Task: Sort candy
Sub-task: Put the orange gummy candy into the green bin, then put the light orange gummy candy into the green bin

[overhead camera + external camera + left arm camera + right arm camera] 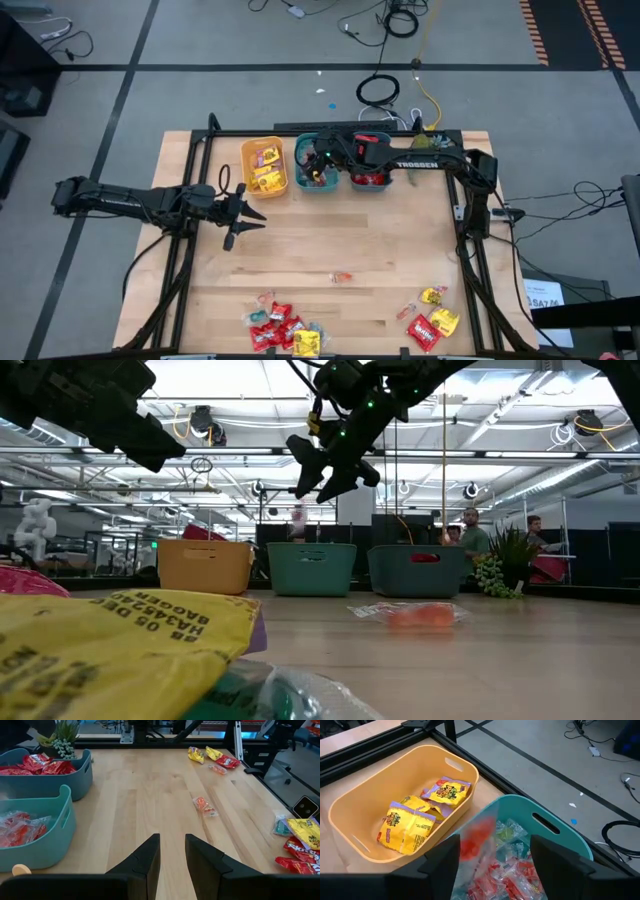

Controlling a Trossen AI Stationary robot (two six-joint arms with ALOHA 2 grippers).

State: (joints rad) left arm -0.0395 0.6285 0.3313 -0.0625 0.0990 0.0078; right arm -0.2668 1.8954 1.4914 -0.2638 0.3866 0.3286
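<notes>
The right claw (pixel 318 160) hangs open and empty above the middle teal bin (pixel 300 180). Remaining candy (pixel 283 328) lies across the surface, nearer the part-open, empty left claw (pixel 245 208).

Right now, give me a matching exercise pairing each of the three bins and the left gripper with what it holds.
Column one:
1. yellow bin
2. middle teal bin
3. right-hand teal bin
4. left gripper

Column two:
A. red packets
B. nothing, hovering over bare table
C. yellow packets
D. small clear-wrapped pieces

Pairs: 1-C, 2-D, 3-A, 4-B
</notes>
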